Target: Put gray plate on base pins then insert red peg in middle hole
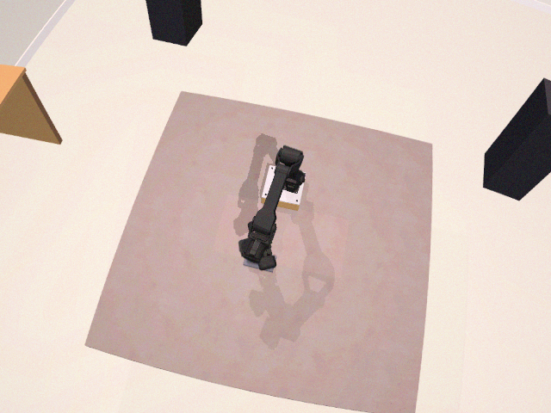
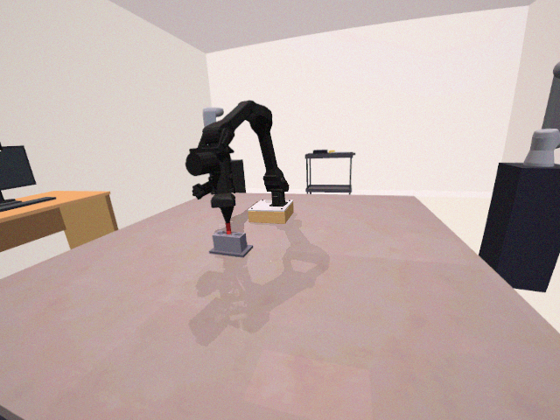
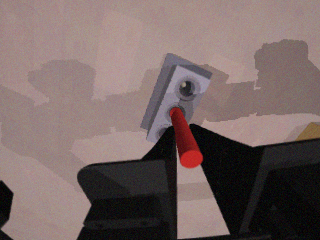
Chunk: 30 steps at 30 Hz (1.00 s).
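Observation:
The gray plate (image 3: pixel 164 95) (image 2: pixel 228 244) lies flat on the base, on the table in front of the arm's mount. One pin (image 3: pixel 187 89) shows through its far hole. In the top view only a corner of the plate (image 1: pixel 248 265) shows under the gripper. The red peg (image 3: pixel 185 138) (image 2: pixel 227 227) stands nearly upright with its lower tip in the plate's middle hole. Most of its length is still above the plate. My gripper (image 3: pixel 181 129) (image 2: pixel 224 213) (image 1: pixel 263 259) is directly above the plate and shut on the peg's upper end.
The arm's tan mount block (image 2: pixel 269 212) (image 1: pixel 291 200) stands just behind the plate. Off the table are an orange desk (image 2: pixel 59 212) at the left, a dark pedestal (image 2: pixel 520 226) at the right and a cart (image 2: pixel 329 171) at the back wall.

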Each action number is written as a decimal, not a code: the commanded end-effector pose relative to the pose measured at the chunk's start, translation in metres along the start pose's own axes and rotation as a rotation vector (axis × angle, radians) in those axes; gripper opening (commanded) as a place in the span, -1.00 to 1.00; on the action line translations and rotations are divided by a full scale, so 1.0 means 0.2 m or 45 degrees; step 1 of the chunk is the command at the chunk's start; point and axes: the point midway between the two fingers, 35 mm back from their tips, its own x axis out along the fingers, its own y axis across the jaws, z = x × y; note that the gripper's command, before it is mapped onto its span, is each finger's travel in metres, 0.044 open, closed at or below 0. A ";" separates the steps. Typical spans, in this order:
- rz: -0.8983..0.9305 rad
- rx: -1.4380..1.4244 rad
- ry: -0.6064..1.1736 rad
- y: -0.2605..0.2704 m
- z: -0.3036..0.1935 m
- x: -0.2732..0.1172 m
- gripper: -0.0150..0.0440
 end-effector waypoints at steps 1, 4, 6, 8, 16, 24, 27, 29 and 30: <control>0.000 0.000 0.000 0.00 0.00 0.00 -0.05; 0.000 0.000 0.000 0.00 0.00 0.00 0.02; 0.000 0.000 0.000 0.00 0.00 0.00 0.02; 0.000 0.000 0.000 0.00 0.00 0.00 0.02; 0.000 -0.004 0.002 0.00 0.00 -0.01 0.02; -0.001 -0.006 0.003 -0.01 -0.01 -0.03 0.02; -0.001 -0.006 0.003 -0.01 -0.01 -0.04 0.02; -0.001 -0.006 0.003 -0.01 -0.01 -0.05 0.02; -0.001 -0.006 0.003 -0.01 -0.01 -0.05 0.02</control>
